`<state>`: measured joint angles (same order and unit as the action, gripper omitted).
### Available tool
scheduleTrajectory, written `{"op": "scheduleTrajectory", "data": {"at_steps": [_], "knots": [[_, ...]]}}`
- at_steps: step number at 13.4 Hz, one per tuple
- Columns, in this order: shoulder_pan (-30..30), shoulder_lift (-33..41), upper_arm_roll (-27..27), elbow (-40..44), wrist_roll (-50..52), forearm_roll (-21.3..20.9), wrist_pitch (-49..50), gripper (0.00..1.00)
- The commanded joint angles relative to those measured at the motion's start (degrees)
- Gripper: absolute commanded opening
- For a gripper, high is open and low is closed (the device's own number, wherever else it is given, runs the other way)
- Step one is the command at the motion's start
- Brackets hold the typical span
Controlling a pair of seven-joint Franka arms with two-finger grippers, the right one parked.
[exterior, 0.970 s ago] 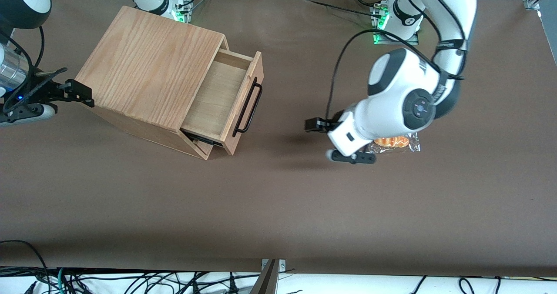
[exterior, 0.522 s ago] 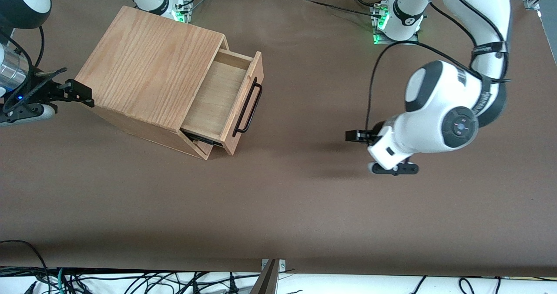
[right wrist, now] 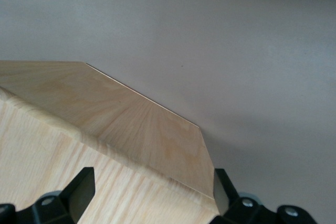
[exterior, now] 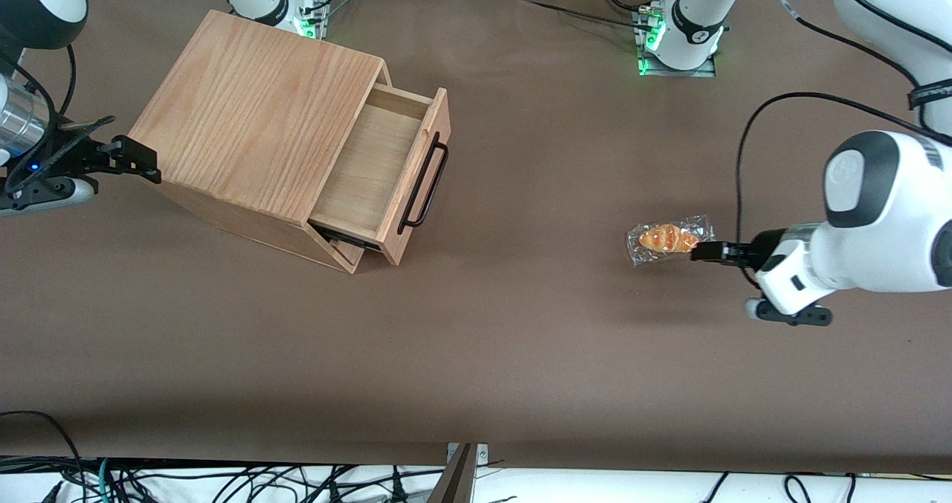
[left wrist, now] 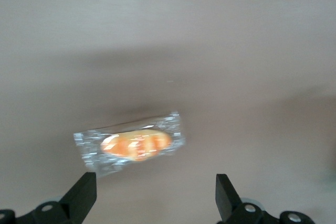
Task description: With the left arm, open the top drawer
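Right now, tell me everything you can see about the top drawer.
The top drawer is light wood, set in a pale oak-grain cabinet toward the parked arm's end of the table. It stands pulled well out, its plain wooden inside showing nothing in it. A long black metal bar handle runs across its front panel. Nothing touches the drawer: the left arm's gripper, fingers open, is far off toward the working arm's end, beside a wrapped bread roll.

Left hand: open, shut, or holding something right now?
Left hand: open, holding nothing, above the table near the wrapped bun, far from the pulled-out drawer.
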<state>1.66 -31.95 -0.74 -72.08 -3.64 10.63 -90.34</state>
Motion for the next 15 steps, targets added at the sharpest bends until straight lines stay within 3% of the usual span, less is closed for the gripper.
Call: {"op": "scheduleTrajectory", "data": {"at_steps": [1,3,7,15], "knots": [[-2.3,2.3,-0.8,-1.2,-3.6,-4.0,0.9,1.00],[-4.2,5.6,-0.7,-4.2,-7.9,-4.6,-0.4,1.00],[-4.2,18.3,1.9,-18.1,-11.9,-8.9,-6.6,1.00],[-2.2,32.6,1.6,-19.2,-11.6,-9.5,-1.0,1.00]]}}
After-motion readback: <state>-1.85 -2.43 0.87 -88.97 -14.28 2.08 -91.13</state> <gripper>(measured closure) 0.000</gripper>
